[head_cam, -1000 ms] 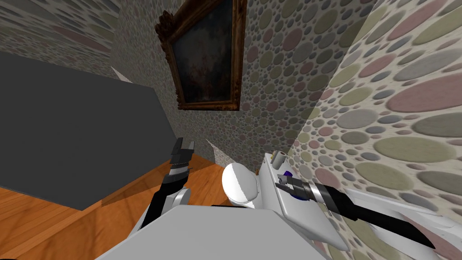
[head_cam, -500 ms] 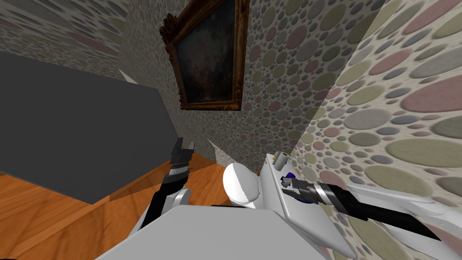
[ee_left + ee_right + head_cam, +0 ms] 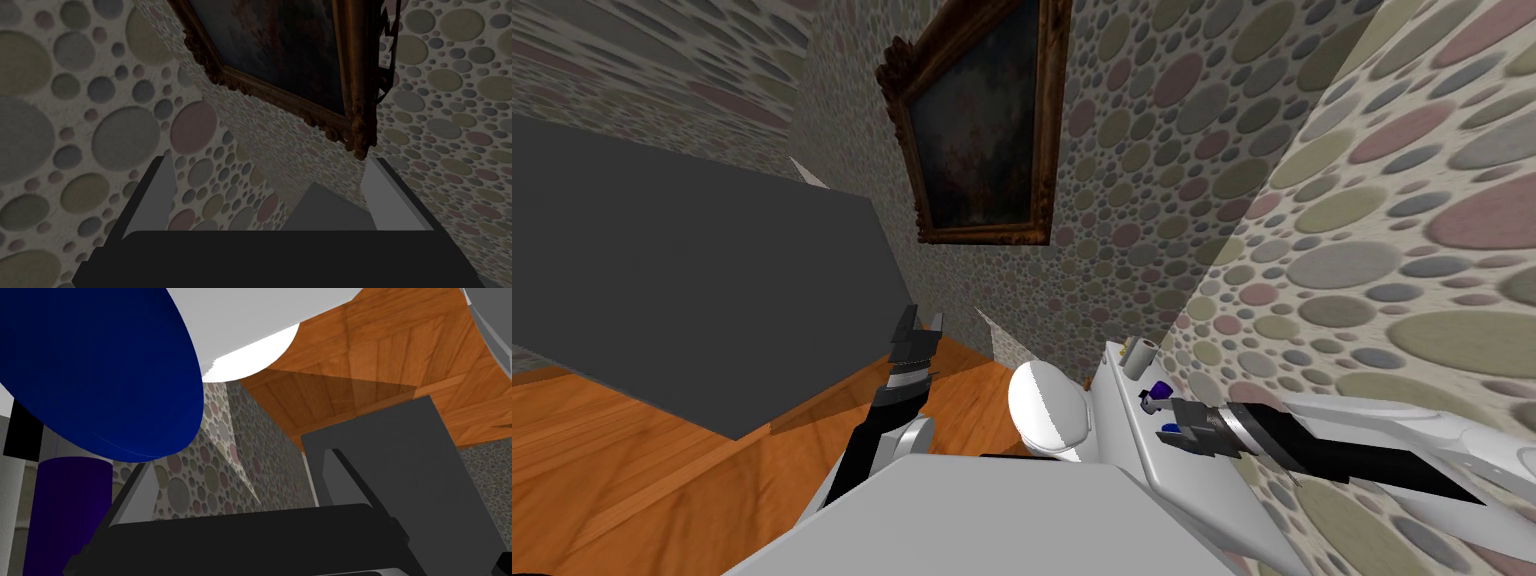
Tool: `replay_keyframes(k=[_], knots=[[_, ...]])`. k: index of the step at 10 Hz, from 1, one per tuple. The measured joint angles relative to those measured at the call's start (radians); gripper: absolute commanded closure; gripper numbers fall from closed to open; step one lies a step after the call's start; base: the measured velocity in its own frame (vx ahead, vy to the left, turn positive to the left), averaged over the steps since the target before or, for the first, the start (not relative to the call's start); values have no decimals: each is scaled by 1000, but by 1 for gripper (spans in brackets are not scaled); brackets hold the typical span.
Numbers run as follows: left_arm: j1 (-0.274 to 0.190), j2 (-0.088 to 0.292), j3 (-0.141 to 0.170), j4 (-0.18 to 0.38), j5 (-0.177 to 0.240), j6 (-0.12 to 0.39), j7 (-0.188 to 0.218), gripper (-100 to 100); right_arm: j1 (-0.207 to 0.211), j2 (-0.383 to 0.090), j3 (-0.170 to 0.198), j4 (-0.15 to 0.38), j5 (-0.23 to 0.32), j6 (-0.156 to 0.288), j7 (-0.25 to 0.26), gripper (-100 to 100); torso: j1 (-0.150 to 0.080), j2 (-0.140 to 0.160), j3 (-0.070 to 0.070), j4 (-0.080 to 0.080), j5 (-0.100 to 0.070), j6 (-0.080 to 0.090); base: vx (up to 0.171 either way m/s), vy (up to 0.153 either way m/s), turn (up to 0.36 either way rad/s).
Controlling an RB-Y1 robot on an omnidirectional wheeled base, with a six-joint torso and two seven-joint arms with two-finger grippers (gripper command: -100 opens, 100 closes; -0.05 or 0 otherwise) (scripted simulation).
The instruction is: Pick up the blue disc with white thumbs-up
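Note:
The blue disc (image 3: 1169, 429) lies on the white toilet tank lid (image 3: 1197, 492), seen small in the head view. In the right wrist view the disc (image 3: 100, 363) looms large and plain blue, just beyond one finger (image 3: 136, 498) and outside the gap. My right gripper (image 3: 1167, 418) hovers low over the lid, open, with nothing between its fingers (image 3: 240, 460). My left gripper (image 3: 917, 335) is raised in front of my chest, open and empty (image 3: 272, 170).
A dark purple cylinder (image 3: 1163, 390) and a white roll (image 3: 1137, 352) stand on the lid past the disc. The white toilet seat cover (image 3: 1049, 408) lies left of the tank. The dotted wall (image 3: 1362, 300) is close on the right. A large dark grey block (image 3: 662, 290) fills the left.
My right gripper has drawn back along the tank lid toward me, and the blue disc now shows beside its fingers. My head view has shifted slightly. The left arm has stayed still.

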Motion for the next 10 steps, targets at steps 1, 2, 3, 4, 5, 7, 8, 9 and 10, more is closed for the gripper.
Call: replay_keyframes(k=[1,2,3,4,5,7,8,9,10], knots=[[0,0,0,0,0,0,0,0,-9,6,-5,7,37,1,-23,-100,0,0,0,0,0,0,-10,8,44],[0,0,0,0,0,0,0,0,-6,-30,11,20,33,3,-17,-100,0,0,0,0,0,0,-28,17,85],[0,0,0,0,0,0,0,0,0,-70,34,47,32,0,7,-100,0,1,0,0,0,0,-20,12,22],[0,0,0,0,0,0,0,0,3,-94,42,54,42,2,17,-100,0,1,0,0,0,0,-17,6,26],[0,0,0,0,0,0,0,0,54,-115,0,74,74,5,12,-100,0,1,0,0,0,0,-14,6,25],[0,0,0,0,0,0,0,0,36,-167,42,79,77,17,27,-100,0,0,0,0,0,0,-23,9,50],[0,0,0,0,0,0,0,0,66,-195,35,102,87,19,41,-100,0,1,0,0,0,0,-23,10,18],[0,0,0,0,0,0,0,0,78,-215,32,110,92,20,48,-100,0,1,1,0,0,0,-18,10,25],[0,0,0,0,0,0,0,0,79,-242,44,118,97,22,56,-100,0,1,0,0,0,0,-20,9,40]])
